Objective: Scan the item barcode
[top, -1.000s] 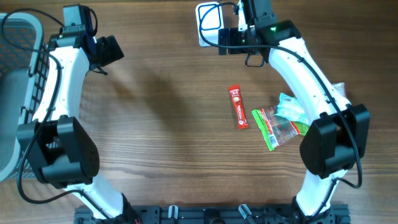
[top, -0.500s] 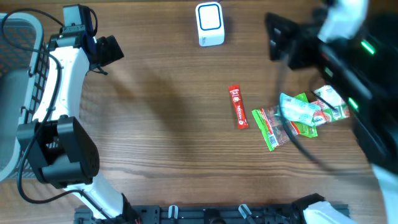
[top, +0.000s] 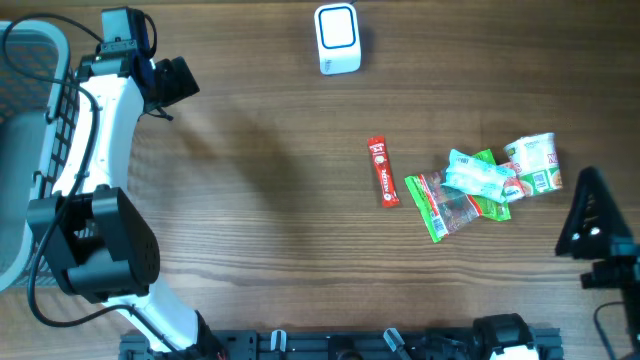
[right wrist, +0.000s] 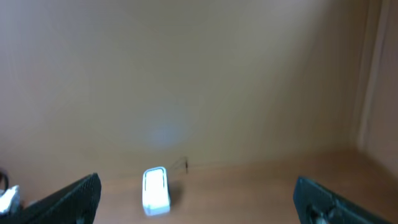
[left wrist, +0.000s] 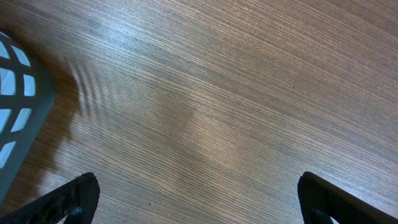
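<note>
Right gripper hangs at the near right edge, jaws wide apart and empty. Farther in, a heap of packets lies on the table, with a cup against its right end and a red stick just left. Left gripper, far left, is spread wide over bare wood beside the basket. The scanner stands at the far edge.

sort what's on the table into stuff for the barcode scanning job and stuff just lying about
For the job:
- white scanner
- red stick packet
- pile of green snack packets
- white and green tub
The last three all look like items to scan.

Lying about:
- grey basket at the left edge; its part in the job isn't shown
</note>
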Robot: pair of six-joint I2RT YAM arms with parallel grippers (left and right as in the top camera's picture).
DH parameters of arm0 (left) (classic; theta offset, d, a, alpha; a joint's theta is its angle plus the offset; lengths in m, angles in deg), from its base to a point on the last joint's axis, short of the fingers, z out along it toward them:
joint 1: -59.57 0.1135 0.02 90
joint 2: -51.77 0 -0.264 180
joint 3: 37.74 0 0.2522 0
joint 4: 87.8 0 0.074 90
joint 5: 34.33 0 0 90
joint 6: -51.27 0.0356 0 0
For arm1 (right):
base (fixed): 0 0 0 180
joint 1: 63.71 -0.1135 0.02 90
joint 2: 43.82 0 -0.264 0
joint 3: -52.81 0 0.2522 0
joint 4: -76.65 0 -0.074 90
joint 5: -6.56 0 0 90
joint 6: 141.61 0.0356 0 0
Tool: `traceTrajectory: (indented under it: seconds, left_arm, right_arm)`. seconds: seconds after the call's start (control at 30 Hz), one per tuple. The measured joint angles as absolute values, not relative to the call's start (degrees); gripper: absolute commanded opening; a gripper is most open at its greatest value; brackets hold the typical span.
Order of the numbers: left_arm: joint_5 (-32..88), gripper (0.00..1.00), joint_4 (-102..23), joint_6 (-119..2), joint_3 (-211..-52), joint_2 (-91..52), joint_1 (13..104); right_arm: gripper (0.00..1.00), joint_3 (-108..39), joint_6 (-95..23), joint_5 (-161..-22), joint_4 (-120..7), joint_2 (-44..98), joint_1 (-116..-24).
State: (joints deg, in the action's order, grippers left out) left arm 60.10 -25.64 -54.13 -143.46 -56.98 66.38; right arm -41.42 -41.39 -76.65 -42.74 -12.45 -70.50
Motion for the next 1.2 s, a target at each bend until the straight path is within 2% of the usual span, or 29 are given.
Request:
traceTrajectory:
  seconds: [0.17, 0.37, 0.5, 0.67, 0.87, 1.0, 1.2]
  left_arm:
    - [60.12, 1.0, -25.68, -54.13, -143.46, -56.98, 66.38]
    - [60.12, 1.0, -25.7, -54.1, -143.46, -56.98, 66.38]
    - [60.12, 1.0, -25.7, -54.13, -143.46, -56.98, 66.38]
    - [60.12, 1.0, -25.68, -54.13, -143.46, -56.98, 66.38]
    - [60.12, 1.0, -25.68, -54.13, -143.46, -56.98, 66.38]
    - [60.12, 1.0, -25.66, -54.13, -143.46, -56.98, 66.38]
    - [60.12, 1.0, -25.68, -54.13, -143.46, -56.98, 66.38]
  right_arm:
    - [1.0, -18.31, -45.32, -82.38, -60.77, -25.56, -65.41]
    - [1.0, 7.94, -46.35, -87.65, -93.91, -36.78, -63.92]
    - [1.0, 21.97, -46.57, -89.05, -106.32, -41.39, -63.92]
    - [1.0, 30.82, -45.85, -89.44, -106.8, -42.61, -63.92]
    - [1.0, 36.92, -44.75, -89.83, -98.41, -42.72, -63.92]
    - [1.0, 38.54, -44.58, -89.88, -90.39, -42.83, -63.92]
    - [1.0, 38.69, -47.4, -90.09, -89.8, -42.83, -63.92]
